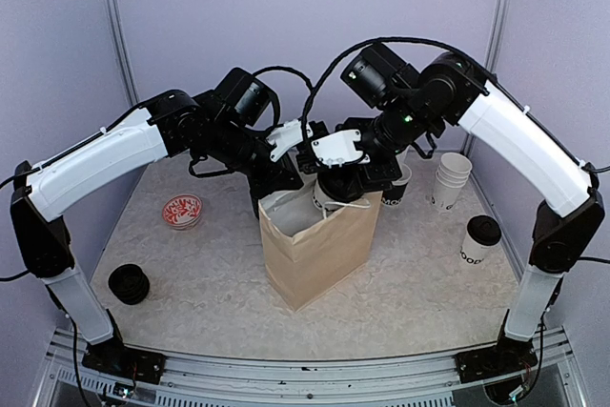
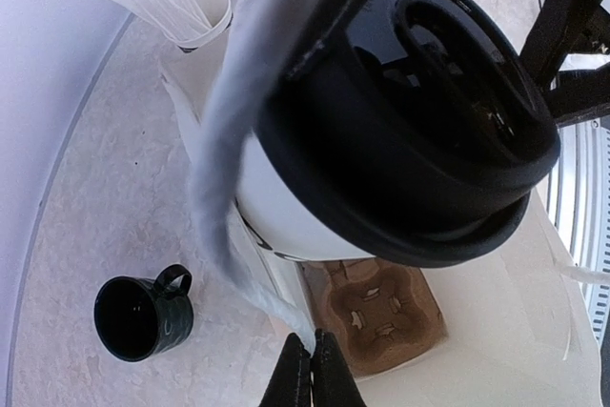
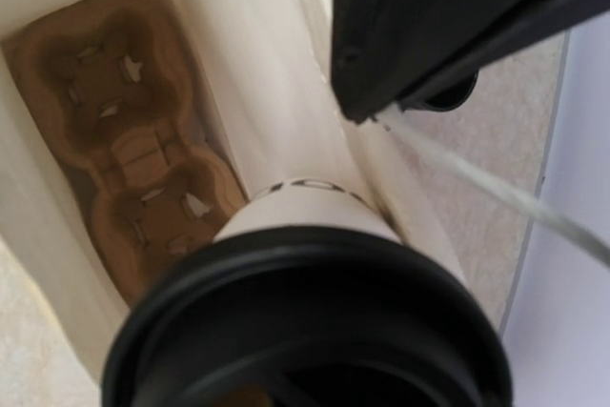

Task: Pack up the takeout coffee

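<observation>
A takeout coffee cup [image 2: 410, 150], white with a black lid, hangs tilted in the mouth of the brown paper bag [image 1: 319, 250], above the cardboard carrier [image 3: 124, 140] lying on the bag's floor. The right gripper [image 1: 334, 183] has its jaws clamped on the cup. The left gripper [image 2: 310, 371], jaws pinched narrow, holds the bag's white handle [image 2: 214, 169] at the far-left rim. On the worktop [image 1: 210, 302], a second lidded cup [image 1: 479, 240] stands right of the bag, and a stack of lidless cups just behind it.

White shells cover the left arm [image 1: 100, 161] and right arm [image 1: 526, 138]; joints [image 1: 179, 117], looping cables [image 1: 322, 83] and left tool [image 2: 310, 342] are black.
</observation>
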Controlling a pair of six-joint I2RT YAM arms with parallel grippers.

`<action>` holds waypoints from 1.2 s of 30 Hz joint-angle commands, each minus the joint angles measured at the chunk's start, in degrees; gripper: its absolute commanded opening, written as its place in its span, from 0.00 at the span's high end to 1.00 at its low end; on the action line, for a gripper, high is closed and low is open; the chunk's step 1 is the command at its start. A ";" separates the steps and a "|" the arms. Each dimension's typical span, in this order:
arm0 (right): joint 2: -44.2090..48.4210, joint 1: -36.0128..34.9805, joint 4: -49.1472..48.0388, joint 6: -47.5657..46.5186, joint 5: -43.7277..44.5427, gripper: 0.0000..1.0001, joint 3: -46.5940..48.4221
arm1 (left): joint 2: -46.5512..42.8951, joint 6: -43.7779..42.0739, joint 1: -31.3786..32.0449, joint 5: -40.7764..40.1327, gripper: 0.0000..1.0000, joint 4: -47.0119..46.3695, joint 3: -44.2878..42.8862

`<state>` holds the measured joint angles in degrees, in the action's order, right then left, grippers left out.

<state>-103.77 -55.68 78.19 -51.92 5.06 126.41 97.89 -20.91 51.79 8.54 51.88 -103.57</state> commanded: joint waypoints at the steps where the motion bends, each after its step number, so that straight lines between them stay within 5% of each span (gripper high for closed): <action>1: -1.25 0.73 0.13 -1.55 2.16 0.50 2.07 | 0.64 -1.55 0.02 -0.62 0.97 -0.58 -1.55; 17: -1.99 2.51 0.76 -2.69 -0.07 0.50 3.19 | 1.86 -2.25 -0.10 -2.89 0.99 -0.96 -2.61; 27: 5.13 -3.58 0.71 -0.43 -1.45 0.49 -8.57 | 2.54 -1.72 -0.60 -6.01 1.00 -1.63 -3.31; 36: 2.52 -3.83 0.58 1.12 1.74 0.49 -3.42 | 2.10 -4.60 -0.05 -1.05 1.00 -2.19 -3.22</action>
<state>-100.55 -60.88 78.00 -52.18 5.39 120.49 99.81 -23.51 51.62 5.54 50.54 -105.51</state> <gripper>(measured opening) 0.701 0.012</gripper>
